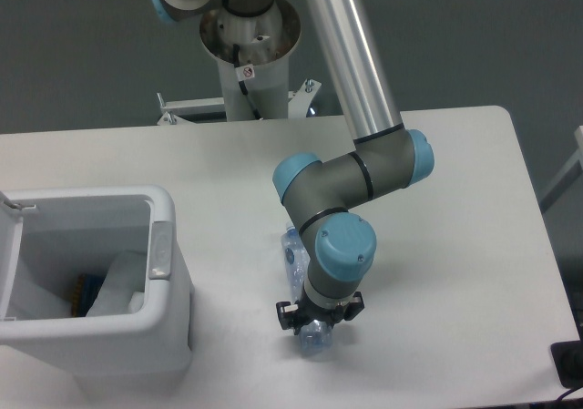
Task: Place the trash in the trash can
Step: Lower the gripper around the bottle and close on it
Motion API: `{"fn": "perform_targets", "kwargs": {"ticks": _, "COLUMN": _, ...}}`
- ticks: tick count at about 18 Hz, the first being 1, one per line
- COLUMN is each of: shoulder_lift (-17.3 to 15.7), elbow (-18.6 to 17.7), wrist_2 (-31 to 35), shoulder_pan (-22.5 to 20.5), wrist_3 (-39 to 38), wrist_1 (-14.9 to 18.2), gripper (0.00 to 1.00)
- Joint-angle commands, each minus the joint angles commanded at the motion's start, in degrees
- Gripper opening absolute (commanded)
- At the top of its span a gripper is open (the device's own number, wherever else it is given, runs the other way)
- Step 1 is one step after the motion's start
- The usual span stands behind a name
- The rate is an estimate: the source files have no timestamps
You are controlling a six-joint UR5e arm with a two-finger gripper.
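Note:
A crushed clear bluish plastic bottle (293, 256) lies on the white table right of the trash can, mostly hidden under the arm's wrist; its ends show at the top left and below the gripper. My gripper (314, 321) is down over the bottle's lower part with its fingers shut on it. The trash can (173, 281) is a boxy white bin at the left, lid open. Inside it lies a crumpled white wrapper (118, 286).
A dark, bluish item (82, 292) lies in the bin beside the wrapper. The robot's base column (250, 63) stands behind the table's far edge. A dark object (569, 363) sits at the table's right front corner.

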State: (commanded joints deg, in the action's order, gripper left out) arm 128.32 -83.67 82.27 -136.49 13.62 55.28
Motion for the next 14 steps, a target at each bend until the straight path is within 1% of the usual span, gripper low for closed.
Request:
{"fn": "perform_targets", "kwargs": {"ticks": 5, "shoulder_lift": -0.26, "elbow": -0.09, "wrist_2": 0.0, "shoulder_pan": 0.0, "wrist_3": 0.0, "wrist_1": 0.0, "gripper": 0.57}}
{"fn": "perform_targets", "kwargs": {"ticks": 8, "shoulder_lift": -0.53, "elbow": 0.09, "wrist_2": 0.0, "shoulder_pan": 0.0, "wrist_3": 0.09, "wrist_1": 0.09, "gripper": 0.57}}
{"fn": "perform_targets", "kwargs": {"ticks": 9, "shoulder_lift": -1.14, "elbow": 0.35, "wrist_2": 0.0, "shoulder_pan": 0.0, "wrist_3": 0.09, "wrist_1": -0.09, "gripper": 0.57}}
{"fn": "perform_targets", "kwargs": {"ticks": 11, "shoulder_lift": -3.07, "elbow": 1.84, "wrist_2": -0.61, "shoulder_pan": -0.09, "wrist_3": 0.09, "wrist_1": 0.26, "gripper": 0.57}}
{"fn": "perform_targets", "kwargs": {"ticks": 12, "shoulder_lift": -4.56, "elbow": 3.67, "wrist_2": -1.57, "shoulder_pan": -0.44, "wrist_3": -0.09, "wrist_1": 0.52, "gripper": 0.57}}
{"fn": "perform_targets", "kwargs": {"ticks": 14, "shoulder_lift": -5.97, "elbow": 6.32, "wrist_2": -5.87, "shoulder_pan": -1.05, "wrist_3": -1.05, "wrist_1": 0.44, "gripper": 0.57}}
